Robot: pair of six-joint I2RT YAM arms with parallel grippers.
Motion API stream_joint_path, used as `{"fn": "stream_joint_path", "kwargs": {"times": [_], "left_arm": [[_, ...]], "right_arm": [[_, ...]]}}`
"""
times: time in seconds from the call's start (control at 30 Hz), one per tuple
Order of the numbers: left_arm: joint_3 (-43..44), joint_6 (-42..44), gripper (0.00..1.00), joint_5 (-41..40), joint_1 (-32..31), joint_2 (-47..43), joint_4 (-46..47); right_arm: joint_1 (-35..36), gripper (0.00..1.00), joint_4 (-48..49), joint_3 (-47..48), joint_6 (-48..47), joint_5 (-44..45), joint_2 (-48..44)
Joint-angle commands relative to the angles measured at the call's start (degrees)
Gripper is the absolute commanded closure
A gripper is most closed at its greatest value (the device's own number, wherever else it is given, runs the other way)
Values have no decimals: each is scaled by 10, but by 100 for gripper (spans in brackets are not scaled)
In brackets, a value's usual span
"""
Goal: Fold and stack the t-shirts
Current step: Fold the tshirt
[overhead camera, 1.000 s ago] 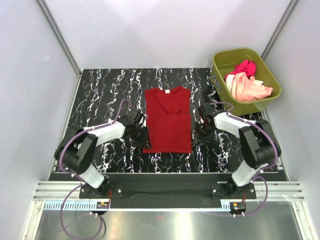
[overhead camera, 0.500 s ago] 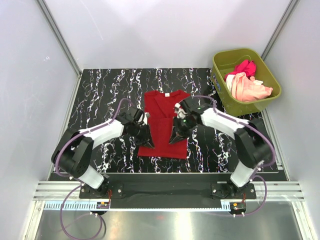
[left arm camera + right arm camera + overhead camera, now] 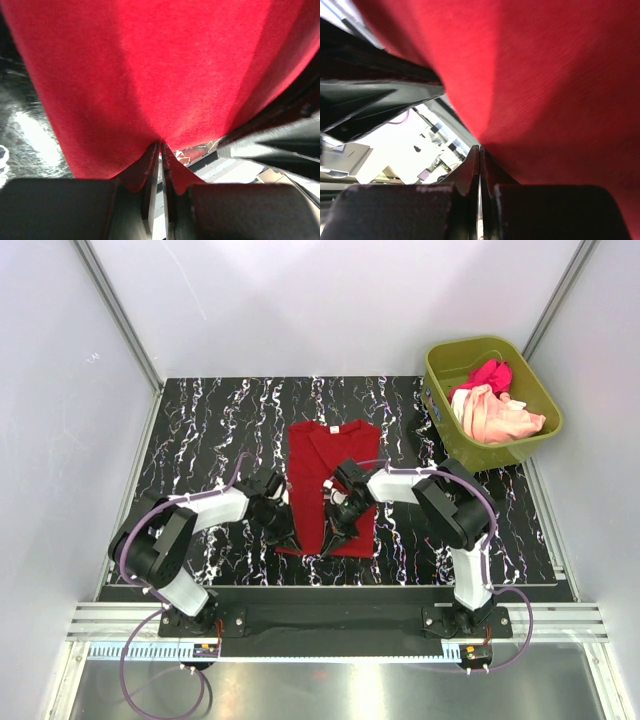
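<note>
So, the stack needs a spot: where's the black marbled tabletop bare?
Free: the far-left corner of the tabletop, beside the deep red cloth t-shirt, and the gap between it and the olive-green plastic tub. Crowded: the middle, where the left gripper and right gripper pinch its near edge.

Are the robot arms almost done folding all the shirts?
Not nearly. Done: the red shirt lies on the table, sleeves seemingly tucked in. In hand: the left gripper and right gripper each pinch its near edge. Left: finish that fold, then fold the pink shirt and peach shirt, both crumpled in the tub, and stack all three.
</note>
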Motion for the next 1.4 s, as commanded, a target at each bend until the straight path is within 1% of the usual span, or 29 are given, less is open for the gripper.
{"fn": "stream_joint_path", "kwargs": {"times": [0.0, 0.03, 0.1, 0.13, 0.2, 0.23, 0.3, 0.33, 0.47, 0.5, 0.63, 0.7, 0.8, 0.87, 0.9, 0.93, 1.0, 1.03, 1.07, 1.13, 1.17, 1.2, 1.23, 1.27, 1.3, 1.37], "left_arm": [[-28, -1, 88, -42, 12, 9, -5], [-34, -1, 88, -46, 23, 9, -2], [-50, 1, 88, -51, 38, 12, 1], [-53, 3, 88, -54, 43, 14, 1], [-64, 4, 89, -56, 50, 14, 2], [-67, 4, 89, -59, 51, 12, 2], [-73, 4, 89, -63, 53, 9, 4], [-73, 4, 89, -65, 53, 8, 3], [-79, 5, 89, -76, 58, 1, -4], [-80, 7, 89, -77, 59, -6, -4], [-79, 21, 89, -76, 60, -16, -21], [-80, 26, 89, -57, 60, -30, -23], [-83, 40, 86, -11, 57, -58, -34], [-79, 38, 81, 38, 51, -85, -30], [-70, 36, 77, 49, 45, -116, -32], [-58, 42, 75, 54, 44, -129, -48], [-5, 53, 72, 58, 44, -155, -67], [15, 64, 73, 56, 45, -157, -78], [57, 69, 73, 50, 46, -155, -81], [98, 82, 74, 32, 58, -130, -82], [135, 84, 74, 20, 65, -113, -81], [153, 84, 76, 21, 81, -75, -71], [184, 82, 77, 20, 90, -55, -64], [197, 80, 77, 22, 105, -14, -52], [210, 76, 78, 28, 112, 7, -25], [245, 77, 80, 35, 125, 49, -1]], "right_arm": [[-3, 100, 2, -1, -16, 16, 7], [-6, 100, -4, -5, -18, 47, 6], [-17, 100, -16, -24, -27, 71, -2], [-22, 100, -24, -40, -30, 100, -5], [-38, 100, -32, -65, -33, 118, -24], [-55, 100, -35, -94, -33, 139, -32], [-72, 100, -48, -121, -39, 186, -60], [-86, 100, -50, -148, -42, 197, -69], [-129, 100, -48, -216, -33, 200, -111], [-132, 100, -47, -223, -24, 187, -125], [-133, 100, -78, -233, 5, 189, -170], [-139, 100, -99, -238, 7, 211, -198], [-144, 100, -125, -242, -6, 211, -234], [-144, 100, -143, -227, -11, 210, -259], [-144, 99, -150, -214, -19, 210, -278], [-144, 98, -159, -182, -21, 208, -285], [-147, 96, -162, -145, -24, 204, -284], [-154, 94, -152, -110, -26, 201, -276], [-159, 93, -145, -93, -24, 200, -265], [-175, 89, -138, -41, -27, 177, -213], [-188, 87, -132, -27, -27, 168, -195], [-195, 80, -122, -4, -22, 152, -169], [-205, 78, -98, 7, -19, 144, -157], [-210, 75, -84, 18, -13, 132, -130], [-215, 74, -77, 45, -12, 109, -116], [-225, 75, -72, 74, -10, 104, -74]]}}
